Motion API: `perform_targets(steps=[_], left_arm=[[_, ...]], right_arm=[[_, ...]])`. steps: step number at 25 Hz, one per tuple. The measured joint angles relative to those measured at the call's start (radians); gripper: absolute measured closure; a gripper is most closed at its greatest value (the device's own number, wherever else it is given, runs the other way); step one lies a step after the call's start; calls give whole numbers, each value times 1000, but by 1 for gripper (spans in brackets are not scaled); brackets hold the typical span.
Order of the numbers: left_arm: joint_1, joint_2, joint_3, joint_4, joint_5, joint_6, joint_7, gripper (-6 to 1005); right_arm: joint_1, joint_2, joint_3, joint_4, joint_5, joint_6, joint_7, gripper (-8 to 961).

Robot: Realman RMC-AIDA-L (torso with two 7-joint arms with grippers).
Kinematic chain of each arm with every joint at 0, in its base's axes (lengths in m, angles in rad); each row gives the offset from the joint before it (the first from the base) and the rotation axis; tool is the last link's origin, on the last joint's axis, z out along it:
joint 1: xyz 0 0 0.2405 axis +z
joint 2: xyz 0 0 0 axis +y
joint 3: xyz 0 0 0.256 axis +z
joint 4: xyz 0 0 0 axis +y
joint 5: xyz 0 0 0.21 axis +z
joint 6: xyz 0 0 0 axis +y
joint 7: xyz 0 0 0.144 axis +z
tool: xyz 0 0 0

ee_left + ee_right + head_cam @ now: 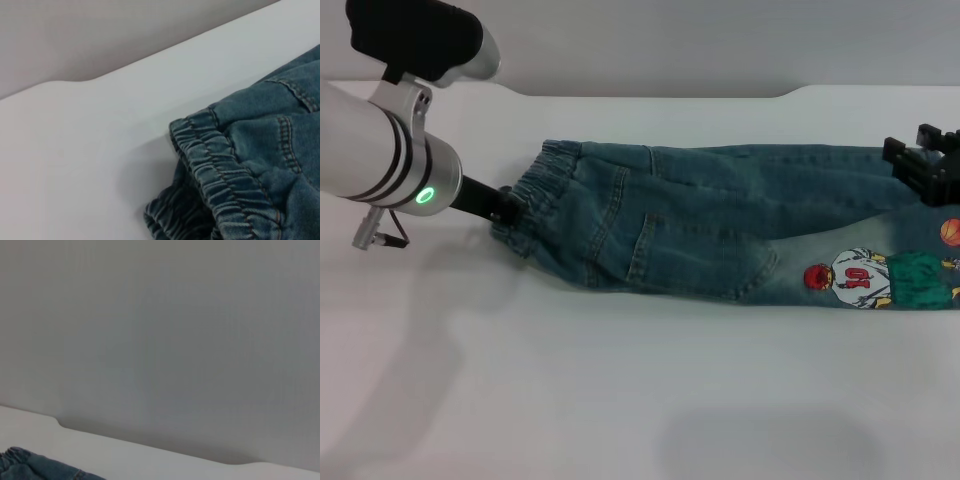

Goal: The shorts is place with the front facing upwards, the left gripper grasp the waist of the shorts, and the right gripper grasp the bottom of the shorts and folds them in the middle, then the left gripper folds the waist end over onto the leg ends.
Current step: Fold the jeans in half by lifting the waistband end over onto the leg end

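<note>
Gripping waist (535,195): L gripper (503,207)

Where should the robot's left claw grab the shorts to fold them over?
Probably the waist, from the robot's left. That gathered elastic band bunches thick at the open end of the shorts, facing the left gripper, which is already there.

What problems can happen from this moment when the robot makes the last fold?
The left tool sits at the bunched edge of the waist; it may take only one layer, so the shorts could fall open during the fold. The right tool hangs above the far leg end, at the picture's edge, and might drag the cloth when it comes down. The lengthwise fold looks uneven, so the waist may land crooked.
</note>
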Motion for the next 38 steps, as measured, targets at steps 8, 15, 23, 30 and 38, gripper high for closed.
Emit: perform_targets(steps=[8,15,23,30,38], left_arm=[[10,0,-2,-84,46,-55,-29,970],[14,0,-11,-144,47,-102,-29,970],[18,0,-14,-214,55,-131,-34,970],[17,-1,-14,-277,85,-150,-53,970],[9,-2,-10,-306,85,-150,-53,970]], right_arm=[[27,1,-1,-43,-10,-24,-26,552],[113,0,-7,-182,-6,-85,-45,693],[258,1,-49,-368,-5,-117,-57,895],[282,3,-122,-355,-4,-180,-58,955],[287,6,-207,-353,-2,-356,-130,953]])
